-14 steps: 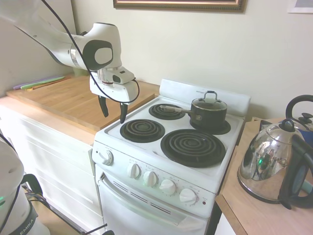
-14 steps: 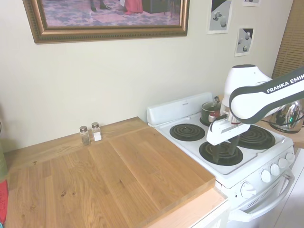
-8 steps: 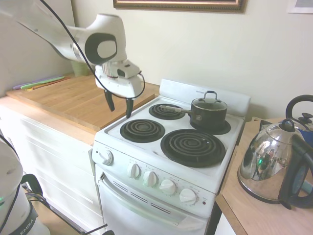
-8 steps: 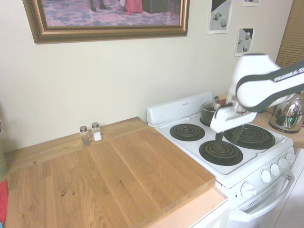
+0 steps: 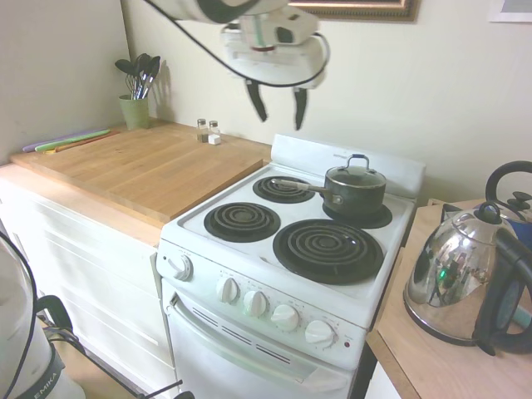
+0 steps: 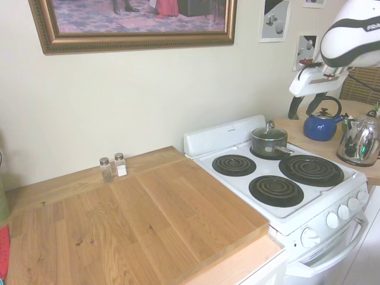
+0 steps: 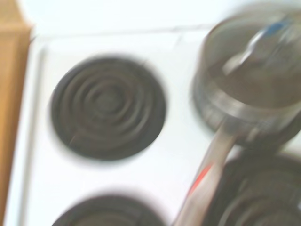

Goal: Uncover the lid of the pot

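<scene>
the gripper [image 5: 278, 104] now hangs high above the back of the stove [image 5: 249, 249], with its two dark fingers spread wide and nothing between them. less than a second ago it sat low over the front left coil [image 5: 242, 221], near the edge of the wooden counter [image 5: 141, 170]; since then the arm has swung up and across toward the rear of the range. the second exterior view agrees: the gripper [image 6: 306, 110] is well above the burners and clear of everything.

the pot [image 5: 354, 198] stands on the rear right burner, its long metallic handle pointing toward the rear left coil [image 5: 283, 189]. the lid [image 5: 356, 175] rests flat on the pot's rim, loop handle upright, untouched. the blurred wrist view shows the pot [image 7: 249, 101] off to one side rather than centred.

the move reads as a repositioning for a top-down approach, so the task is at its early reach stage. the arm likely needs to shift further over the lid's handle, then descend and close on the loop.
</scene>
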Motion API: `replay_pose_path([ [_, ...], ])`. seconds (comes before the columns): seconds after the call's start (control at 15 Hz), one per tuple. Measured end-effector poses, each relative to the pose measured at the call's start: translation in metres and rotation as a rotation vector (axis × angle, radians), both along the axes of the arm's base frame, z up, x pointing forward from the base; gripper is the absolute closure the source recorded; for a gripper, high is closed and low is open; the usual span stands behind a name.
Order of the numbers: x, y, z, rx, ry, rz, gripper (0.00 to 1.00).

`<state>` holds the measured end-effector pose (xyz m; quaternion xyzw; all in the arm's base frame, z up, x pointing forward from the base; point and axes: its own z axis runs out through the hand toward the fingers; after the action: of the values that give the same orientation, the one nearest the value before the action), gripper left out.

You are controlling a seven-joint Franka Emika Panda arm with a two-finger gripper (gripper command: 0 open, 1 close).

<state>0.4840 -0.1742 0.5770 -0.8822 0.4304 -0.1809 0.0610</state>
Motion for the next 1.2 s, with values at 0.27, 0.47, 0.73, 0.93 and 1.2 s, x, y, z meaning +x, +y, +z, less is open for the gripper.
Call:
replay_pose_path([
  [0.27, 0.059, -0.036, 0.025, 0.019, -0.073, -0.014, 0.0],
  [0.47, 0.096, -0.052, -0.004, 0.04, -0.061, -0.039, 0.0],
  [0.73, 0.151, -0.078, -0.062, 0.096, 0.017, -0.149, 0.0],
  [0.93, 0.181, -0.082, -0.079, 0.136, 0.093, -0.229, 1.0],
  [1.2, 0.2, -0.08, -0.084, 0.167, 0.162, -0.321, 1.0],
])
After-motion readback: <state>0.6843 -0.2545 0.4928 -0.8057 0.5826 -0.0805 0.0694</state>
